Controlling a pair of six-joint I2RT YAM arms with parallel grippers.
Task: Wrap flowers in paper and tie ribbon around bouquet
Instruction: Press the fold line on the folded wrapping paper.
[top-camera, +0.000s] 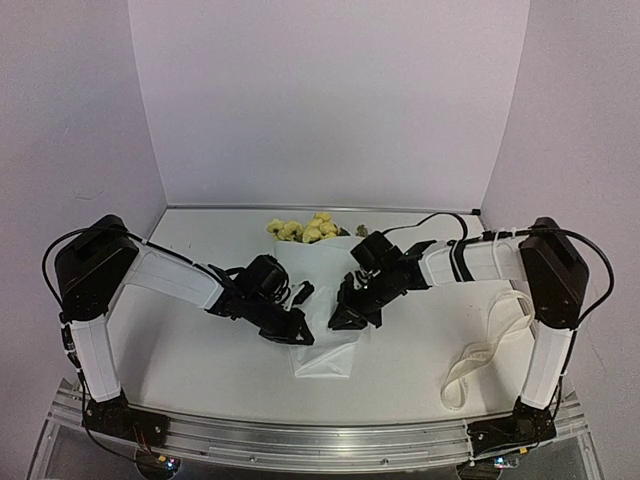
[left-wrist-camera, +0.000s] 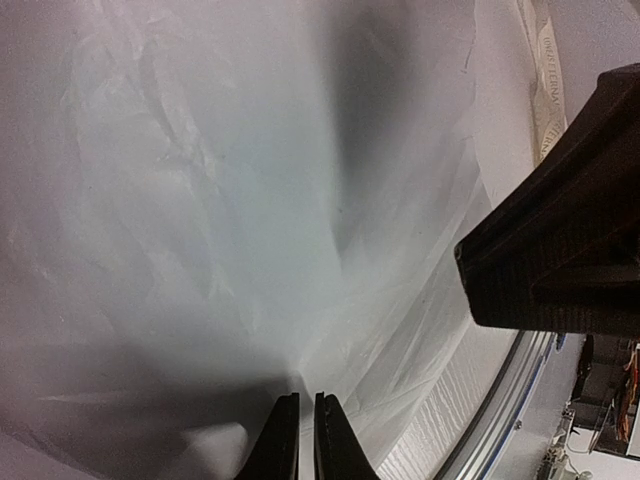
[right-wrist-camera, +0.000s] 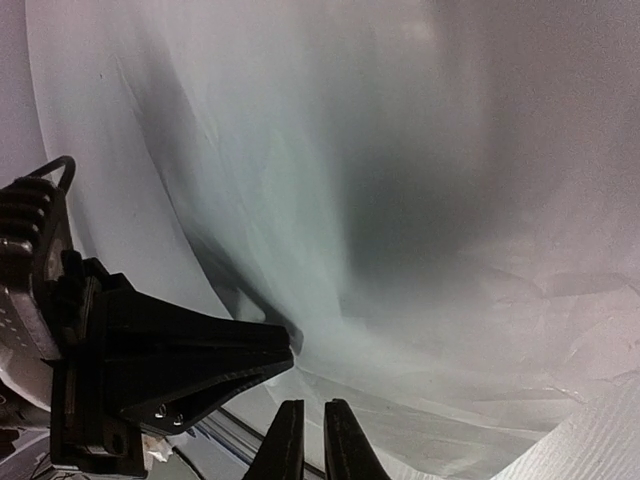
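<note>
- Black jaws of your left gripper (left-wrist-camera: 300, 400) pinch together on the paper (left-wrist-camera: 200, 220) at its fold, likely holding the wrap shut.
- Your right gripper (right-wrist-camera: 313, 408) is closed alongside; whether it catches paper, I cannot tell.
- Flowers (top-camera: 300, 229) poke out beyond; ribbon (top-camera: 490, 350) waits by your right arm, untied.

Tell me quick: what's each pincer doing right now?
Left pincer: closed, apparently pinching the paper.
Right pincer: closed; whether it grips paper cannot be told.

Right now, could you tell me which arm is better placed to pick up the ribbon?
Probably the right: the ribbon lies on its side of the table, while the left gripper sits at the paper, farther off.
</note>
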